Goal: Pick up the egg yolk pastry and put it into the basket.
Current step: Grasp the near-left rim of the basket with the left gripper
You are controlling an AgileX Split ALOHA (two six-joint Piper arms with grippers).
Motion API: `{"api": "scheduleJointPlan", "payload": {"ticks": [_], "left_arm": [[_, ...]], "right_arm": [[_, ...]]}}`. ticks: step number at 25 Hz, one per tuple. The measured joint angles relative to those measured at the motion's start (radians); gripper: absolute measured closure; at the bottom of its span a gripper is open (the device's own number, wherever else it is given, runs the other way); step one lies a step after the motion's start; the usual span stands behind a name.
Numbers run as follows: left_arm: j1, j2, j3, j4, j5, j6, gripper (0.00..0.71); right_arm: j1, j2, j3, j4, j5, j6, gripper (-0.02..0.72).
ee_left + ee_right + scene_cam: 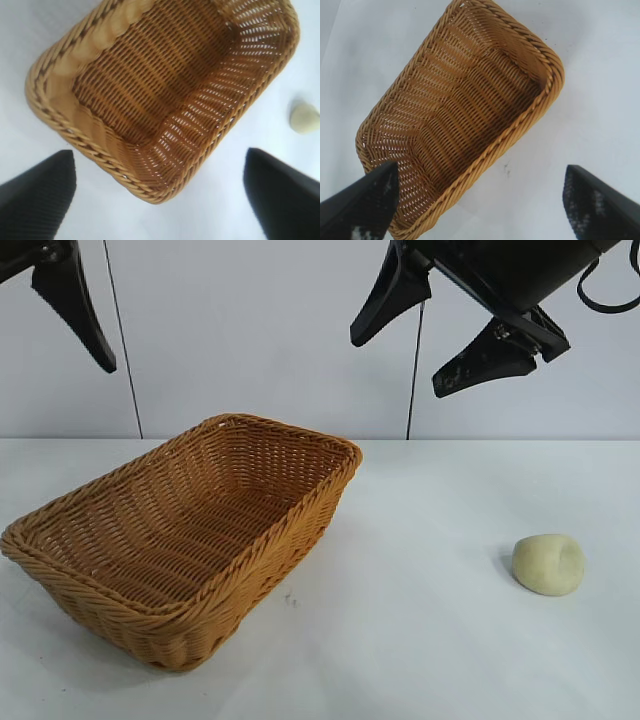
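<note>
Pastry [548, 564] on table, beside basket [190, 540].

Exterior: I look down at a slant across the table, close.
Wrists: both look steeply down from high, sharing the basket [165, 95].

On the counter [420, 640], the basket [185, 550] sits at nine o'clock, the pastry [548, 564] well apart at three o'clock
</note>
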Motion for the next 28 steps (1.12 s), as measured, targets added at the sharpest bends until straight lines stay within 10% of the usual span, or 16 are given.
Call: {"api": "scheduleJointPlan", "payload": {"ticks": [17, 28], "left_arm": [[-0.106, 0.008, 0.175, 0.272, -0.143, -0.65, 0.014], [-0.106, 0.214, 0.176, 0.25, -0.236, -0.692, 0.014]], "right_arm": [[0.0, 0.0, 0.0, 0.001, -0.001, 0.003, 0.091], [0.0, 0.0, 0.0, 0.002, -0.002, 0.004, 0.091]]}}
